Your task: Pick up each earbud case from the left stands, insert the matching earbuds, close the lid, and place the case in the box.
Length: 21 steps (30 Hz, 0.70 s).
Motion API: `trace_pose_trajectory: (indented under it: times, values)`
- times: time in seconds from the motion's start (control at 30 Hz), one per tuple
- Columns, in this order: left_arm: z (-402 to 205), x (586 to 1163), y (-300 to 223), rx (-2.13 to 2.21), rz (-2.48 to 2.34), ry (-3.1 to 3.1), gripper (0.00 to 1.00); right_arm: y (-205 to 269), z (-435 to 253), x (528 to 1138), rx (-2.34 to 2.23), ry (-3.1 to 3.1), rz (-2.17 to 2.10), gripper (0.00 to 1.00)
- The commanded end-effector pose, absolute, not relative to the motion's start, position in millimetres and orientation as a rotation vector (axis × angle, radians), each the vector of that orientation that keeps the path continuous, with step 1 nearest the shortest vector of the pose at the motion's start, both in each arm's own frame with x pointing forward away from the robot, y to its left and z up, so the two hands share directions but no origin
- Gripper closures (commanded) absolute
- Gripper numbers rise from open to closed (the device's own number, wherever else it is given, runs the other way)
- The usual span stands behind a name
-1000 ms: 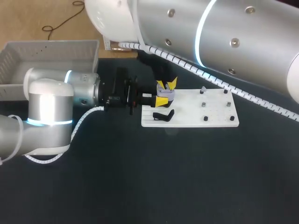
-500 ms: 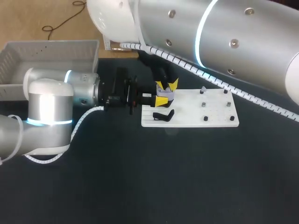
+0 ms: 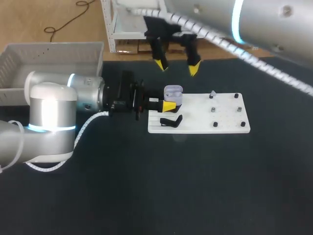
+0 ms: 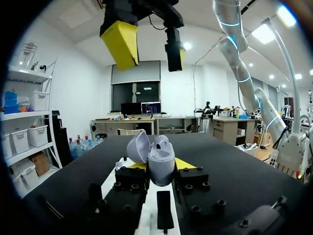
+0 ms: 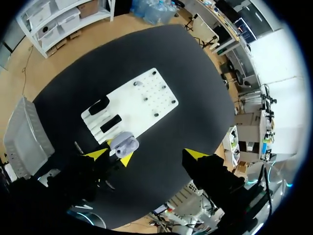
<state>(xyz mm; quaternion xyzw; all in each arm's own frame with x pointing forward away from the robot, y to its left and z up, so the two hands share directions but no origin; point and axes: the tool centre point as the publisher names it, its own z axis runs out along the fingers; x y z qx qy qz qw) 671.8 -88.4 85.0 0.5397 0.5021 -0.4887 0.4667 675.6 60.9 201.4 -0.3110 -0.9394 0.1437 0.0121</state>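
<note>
Left gripper (image 3: 171, 100) is pinching the lavender earbud case (image 3: 173, 92), lid flipped open, at the left edge of the white stand board (image 3: 222, 121). Right gripper (image 3: 177, 68) has its fingers spread and hangs above the table's far edge, clear of the case. Box (image 3: 49, 58) is at the far-left corner.

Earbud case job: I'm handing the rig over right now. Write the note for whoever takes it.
Left gripper: fingers shut on the lilac earbud case, lid open, at the white board's left end.
Right gripper: open, empty, raised above the case.
Box: at the table's far left.
Done: case is in hand. Whether the earbuds are in cannot be seen.
Left: check earbuds, close lid, place case in box.
</note>
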Motion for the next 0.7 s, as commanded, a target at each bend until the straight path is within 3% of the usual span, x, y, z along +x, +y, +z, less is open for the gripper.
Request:
trace_pose_trajectory:
  times: [0.03, 0.43, 0.7]
  values:
    - [85, 670, -88, 1.321, -1.194, 1.232, 1.0, 12, 218, 642, -0.966, -3.166, -0.126, 0.0]
    - [85, 670, -88, 1.321, -1.194, 1.232, 1.0, -50, 194, 696, -0.864, -3.076, -0.509, 0.0]
    - [85, 670, -88, 1.321, -1.194, 1.232, 1.0, -54, 171, 713, -0.692, -3.038, -0.548, 0.0]
